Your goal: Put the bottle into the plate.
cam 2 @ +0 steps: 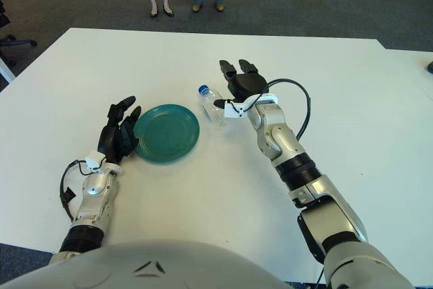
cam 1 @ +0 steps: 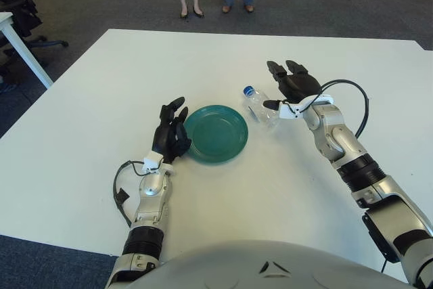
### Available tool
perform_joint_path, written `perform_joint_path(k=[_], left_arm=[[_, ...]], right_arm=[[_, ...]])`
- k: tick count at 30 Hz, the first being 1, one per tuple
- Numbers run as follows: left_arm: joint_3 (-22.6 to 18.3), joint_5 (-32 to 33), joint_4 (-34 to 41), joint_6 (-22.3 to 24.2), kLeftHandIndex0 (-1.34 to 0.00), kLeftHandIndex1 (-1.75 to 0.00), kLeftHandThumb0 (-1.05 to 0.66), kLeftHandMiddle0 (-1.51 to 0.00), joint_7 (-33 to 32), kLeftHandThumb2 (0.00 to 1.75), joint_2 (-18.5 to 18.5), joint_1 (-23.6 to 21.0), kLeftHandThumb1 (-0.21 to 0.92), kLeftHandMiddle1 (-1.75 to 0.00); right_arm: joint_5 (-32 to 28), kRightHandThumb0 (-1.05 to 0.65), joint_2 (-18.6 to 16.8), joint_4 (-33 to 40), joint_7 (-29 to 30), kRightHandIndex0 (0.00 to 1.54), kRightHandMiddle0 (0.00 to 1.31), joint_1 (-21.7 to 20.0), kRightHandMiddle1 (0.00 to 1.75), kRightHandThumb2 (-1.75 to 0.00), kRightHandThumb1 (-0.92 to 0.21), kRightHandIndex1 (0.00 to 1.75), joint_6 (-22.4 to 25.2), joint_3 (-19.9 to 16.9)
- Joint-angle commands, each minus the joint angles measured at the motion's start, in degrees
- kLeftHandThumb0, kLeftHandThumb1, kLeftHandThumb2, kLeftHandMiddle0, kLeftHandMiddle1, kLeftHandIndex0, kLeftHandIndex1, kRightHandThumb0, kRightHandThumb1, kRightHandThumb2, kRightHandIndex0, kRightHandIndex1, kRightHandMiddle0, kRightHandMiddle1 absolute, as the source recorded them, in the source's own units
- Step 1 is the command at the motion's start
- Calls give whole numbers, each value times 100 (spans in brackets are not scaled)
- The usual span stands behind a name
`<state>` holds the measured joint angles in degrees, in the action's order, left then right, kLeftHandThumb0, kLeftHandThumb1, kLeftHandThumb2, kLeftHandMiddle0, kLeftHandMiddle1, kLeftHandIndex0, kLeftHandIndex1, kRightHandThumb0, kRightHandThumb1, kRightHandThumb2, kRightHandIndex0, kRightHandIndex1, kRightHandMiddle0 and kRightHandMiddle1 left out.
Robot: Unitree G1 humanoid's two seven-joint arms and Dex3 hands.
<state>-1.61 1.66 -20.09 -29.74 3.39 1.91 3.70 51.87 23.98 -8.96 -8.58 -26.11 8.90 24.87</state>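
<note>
Clear plastic bottle with blue cap (cam 1: 258, 105) lies on white surface (cam 1: 101, 93), centre-right beside round green plate (cam 1: 216, 132); my right hand (cam 1: 291, 86) spread, ungrasped, flanking it; left hand (cam 1: 172, 133) relaxed, bracing plate's left rim.

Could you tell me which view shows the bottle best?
The left eye view: the bottle lies mostly clear of the right hand, blue cap toward the far left. The right eye view shows the same bottle, its lower end partly behind the thumb.

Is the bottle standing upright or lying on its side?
Lying on its side. The bottle rests lengthwise on the table, blue cap toward the far left, beside the open right hand.
</note>
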Motion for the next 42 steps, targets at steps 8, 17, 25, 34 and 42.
perform_joint_path(k=[8, 17, 25, 34, 42], left_arm=[[100, -58, -415, 334, -1, -86, -90, -39, -92, 95, 151, 156, 92, 0], [107, -45, -576, 324, -1, -86, -90, -39, -117, 95, 193, 11, 92, 0], [117, -52, -695, 283, -1, -86, -89, -39, -159, 95, 266, -99, 92, 0], [135, -65, -750, 261, -1, -86, -86, -39, -168, 93, 331, -170, 92, -1], [180, -108, -768, 341, -1, -86, -85, -40, -233, 92, 397, -240, 92, -1]], right_arm=[[126, -105, 61, -162, -134, 0, 1, -274, 0, -70, -92, 0, 20, 7], [11, -105, 81, -470, -219, 0, 2, -465, 1, -72, -92, 0, -97, -17], [159, -105, 66, -584, -217, 0, 1, -551, 1, -73, -92, 0, -33, 68], [266, -105, 46, -634, -148, 0, 0, -578, 0, -73, -92, 0, 56, 119], [343, -105, -91, -612, -134, 1, 0, -614, 0, -74, -92, 0, 227, 196]])
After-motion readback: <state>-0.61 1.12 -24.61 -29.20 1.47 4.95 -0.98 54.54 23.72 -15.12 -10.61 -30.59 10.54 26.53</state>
